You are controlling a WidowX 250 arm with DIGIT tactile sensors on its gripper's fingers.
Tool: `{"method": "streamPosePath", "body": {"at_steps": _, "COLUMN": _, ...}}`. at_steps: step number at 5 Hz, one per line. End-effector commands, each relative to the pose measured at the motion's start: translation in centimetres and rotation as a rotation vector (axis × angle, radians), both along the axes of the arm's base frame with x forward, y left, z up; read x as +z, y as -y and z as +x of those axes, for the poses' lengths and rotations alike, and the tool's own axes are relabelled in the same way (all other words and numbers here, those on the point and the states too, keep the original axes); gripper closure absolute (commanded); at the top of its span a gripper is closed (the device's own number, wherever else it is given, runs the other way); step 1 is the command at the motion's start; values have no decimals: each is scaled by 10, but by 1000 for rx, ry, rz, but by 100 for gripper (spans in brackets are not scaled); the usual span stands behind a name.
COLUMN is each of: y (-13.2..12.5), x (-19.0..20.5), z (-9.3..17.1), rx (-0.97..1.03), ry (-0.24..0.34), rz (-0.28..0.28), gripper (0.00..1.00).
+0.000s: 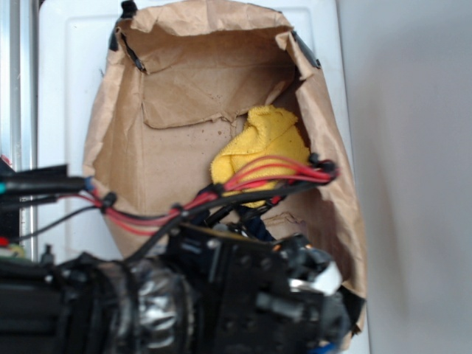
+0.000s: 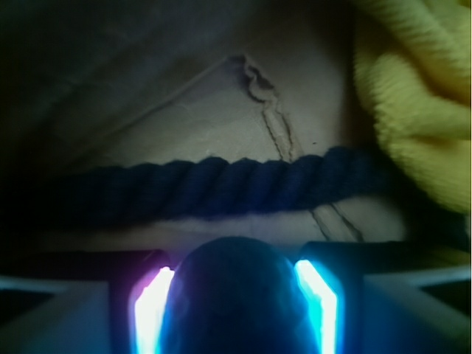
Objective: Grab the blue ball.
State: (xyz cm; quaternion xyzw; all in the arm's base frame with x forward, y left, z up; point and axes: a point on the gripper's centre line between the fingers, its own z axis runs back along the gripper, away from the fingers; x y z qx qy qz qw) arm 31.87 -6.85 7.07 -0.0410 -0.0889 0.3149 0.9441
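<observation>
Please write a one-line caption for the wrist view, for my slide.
Blue ball sits between the gripper fingers, with a navy rope and yellow cloth lying beyond on brown paper.

Ball between claw fingers; rope beyond; cloth right.

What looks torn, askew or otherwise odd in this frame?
The brown paper lining is torn and creased, with a ragged flap across its back and a jagged tear on the floor near the navy rope. The yellow cloth lies crumpled. The blue ball sits between the pincer's fingers.
</observation>
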Motion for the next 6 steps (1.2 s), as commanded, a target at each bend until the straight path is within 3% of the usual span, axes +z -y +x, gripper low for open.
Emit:
{"method": "streamPosePath", "body": {"at_steps": 1, "y": -58, "x": 80, "z": 11, "rx": -12, "ry": 34, "rz": -81, "gripper": 100}}
{"method": "streamPosePath", "body": {"at_steps": 2, "y": -94, "x": 110, "z": 0, "rx": -120, "ry": -14, "rz": -129, "gripper": 100}}
{"method": "streamPosePath", "body": {"at_steps": 3, "y": -109, "x": 121, "z": -21, "rx": -199, "ry": 39, "rz": -147, "gripper": 100}}
{"method": "streamPosePath", "body": {"at_steps": 5, "y": -111, "x": 149, "z": -54, "rx": -242, "ry": 85, "rz": -62, "gripper": 100}}
{"method": "streamPosePath", "body": {"at_steps": 6, "y": -106, "x": 147, "z": -59, "rx": -212, "ry": 139, "rz": -49, "gripper": 100}}
